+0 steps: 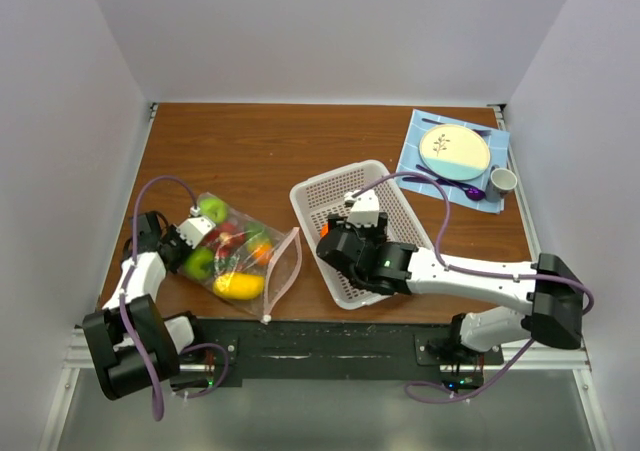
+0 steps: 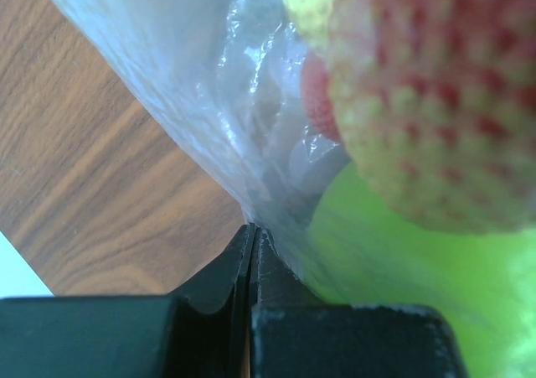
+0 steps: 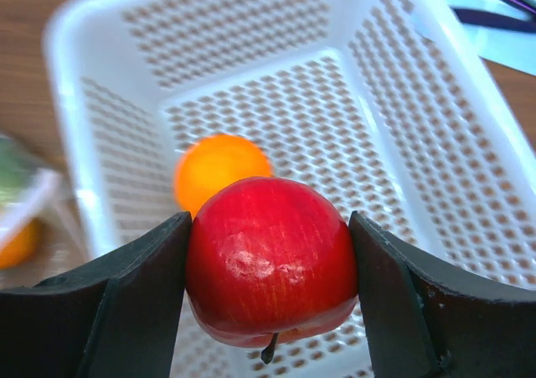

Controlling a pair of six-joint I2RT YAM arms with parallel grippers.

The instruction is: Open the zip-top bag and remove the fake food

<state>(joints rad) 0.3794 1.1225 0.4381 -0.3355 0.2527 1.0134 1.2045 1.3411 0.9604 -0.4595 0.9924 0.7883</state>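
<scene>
The clear zip-top bag [image 1: 243,259] lies at the table's front left, its pink zip strip [image 1: 284,269] toward the basket. Fake food shows inside it: green apples [image 1: 212,209], a yellow mango [image 1: 239,285] and an orange [image 1: 260,251]. My left gripper [image 1: 190,234] is shut on the bag's plastic at its left edge; in the left wrist view the jaws [image 2: 251,229] pinch the film [image 2: 209,101] beside a green apple [image 2: 419,261]. My right gripper [image 3: 270,227] is opening to release a red apple [image 3: 268,256] above the white basket [image 3: 402,143], which holds an orange [image 3: 219,167].
The white perforated basket [image 1: 315,193] sits mid-table under my right gripper [image 1: 326,233]. At the back right a blue mat carries a cream-and-blue plate [image 1: 455,149], a purple spoon [image 1: 465,193] and a small cup [image 1: 502,181]. White walls enclose the table.
</scene>
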